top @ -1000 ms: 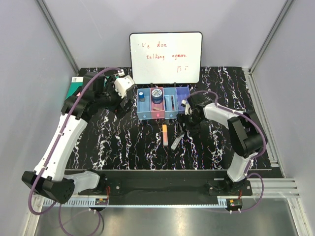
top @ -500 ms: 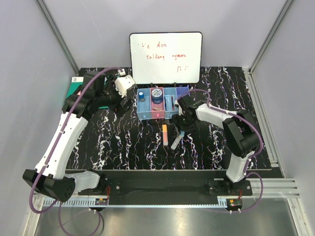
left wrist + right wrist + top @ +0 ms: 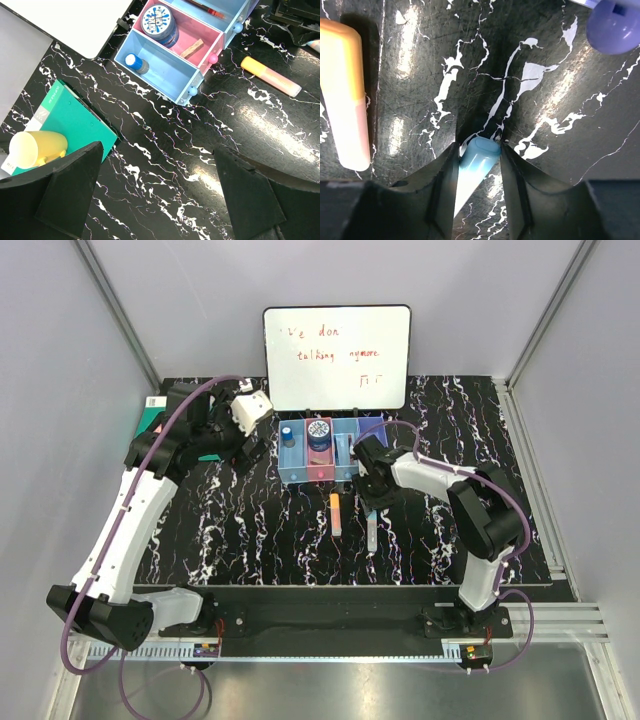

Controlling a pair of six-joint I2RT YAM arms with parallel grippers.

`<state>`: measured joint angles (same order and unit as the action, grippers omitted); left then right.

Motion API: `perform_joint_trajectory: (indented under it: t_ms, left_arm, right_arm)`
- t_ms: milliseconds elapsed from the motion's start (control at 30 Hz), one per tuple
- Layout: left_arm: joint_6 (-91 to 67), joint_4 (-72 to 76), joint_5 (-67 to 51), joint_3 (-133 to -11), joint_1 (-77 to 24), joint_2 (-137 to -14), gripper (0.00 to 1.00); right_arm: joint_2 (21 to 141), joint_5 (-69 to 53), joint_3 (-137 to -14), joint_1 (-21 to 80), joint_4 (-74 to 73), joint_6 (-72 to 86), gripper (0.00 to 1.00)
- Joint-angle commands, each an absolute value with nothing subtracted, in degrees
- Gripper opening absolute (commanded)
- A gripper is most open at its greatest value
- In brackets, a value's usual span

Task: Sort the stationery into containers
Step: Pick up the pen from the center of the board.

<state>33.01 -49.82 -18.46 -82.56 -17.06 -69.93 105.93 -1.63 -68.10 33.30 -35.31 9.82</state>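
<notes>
We see the right gripper [image 3: 478,147] down on the black marbled table [image 3: 250,530], just in front of the row of four joined bins [image 3: 300,477]. Its fingers [image 3: 442,185] press in on either side of the light-blue marker [image 3: 475,167] near its rounded end, and no gap shows between them and it. The marker lies flat on the table, its free end pointing toward the arm bases. The orange marker [image 3: 336,513] lies beside it on the left, apart from it, also on the table. A purple knob [image 3: 612,25] on the end bin sits close by the right gripper. In the bins we find a small blue-capped item [image 3: 135,62] in the first blue one, the round blue tub [image 3: 159,22] and a small tan piece [image 3: 192,48] in the pink one, and the dark-red pen [image 3: 205,7] in the next blue one. The left gripper [image 3: 156,147] hangs above the table left of the bins, its fingers spread wide with nothing between them. Near it, a yellow cup [image 3: 35,148] stands on a green notebook [image 3: 75,120]. A whiteboard [image 3: 337,357] stands behind the bins.
</notes>
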Motion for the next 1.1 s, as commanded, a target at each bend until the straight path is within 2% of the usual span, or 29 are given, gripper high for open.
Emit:
perform_joint_trajectory:
  t_ms: [0, 367, 667, 1067]
  left_arm:
    - [33.7, -47.1, -20.0, -84.9, -16.6, -68.9, 0.99]
    - [32.9, -47.2, -20.4, -84.9, -16.6, -68.1, 0.99]
    - [33.2, -47.3, -19.0, -85.7, -16.6, -67.1, 0.99]
    - [34.2, -47.8, -18.7, -89.4, -16.6, -69.9, 0.99]
  right_arm:
    - [106.0, 1.2, -68.7, 34.6, -33.9, 7.2, 0.47]
    - [99.1, 1.1, -68.0, 36.7, -33.9, 0.8, 0.61]
    - [95.8, 0.2, -60.9, 37.4, -34.5, 2.3, 0.62]
    - [99.5, -4.2, -63.8, 37.6, -34.2, 2.0, 0.59]
